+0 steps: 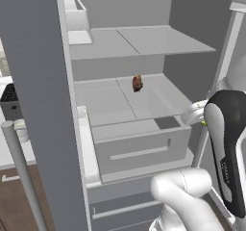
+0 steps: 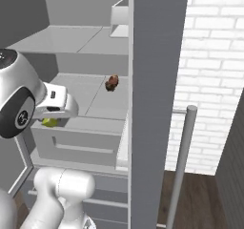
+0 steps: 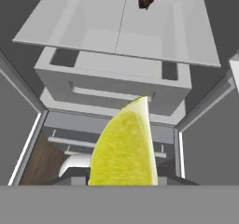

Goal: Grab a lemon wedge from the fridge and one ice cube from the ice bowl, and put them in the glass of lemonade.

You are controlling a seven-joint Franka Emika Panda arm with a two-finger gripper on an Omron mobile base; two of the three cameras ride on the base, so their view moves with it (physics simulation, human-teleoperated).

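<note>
The fridge is seen standing open, its grey door edge running down the left of the left base view and down the centre of the right base view; shelves and a pulled-out drawer occupy the middle of both. A small brown lump sits on the middle shelf, centre of frame, and is to be left alone. The arm is placed at the right edge of the left base view and the left edge of the right base view, just in front of the drawer. The gripper is judged to be clenched on the lemon wedge: in the hand view the wedge fills the lower centre right where the fingertips should rise, and in the right base view a yellow patch is noted under the hand at centre left. The fingertips themselves are hidden by the wedge, so the quality of the hold cannot be checked. The step in hand is judged to be carrying the wedge out of the fridge. It is advised that the hand be drawn straight back toward the base, clear of the drawer front and the door edge, before any swing is made. The grip should be kept as it is, since a small slick wedge may slip if loosened or jolted.
</note>
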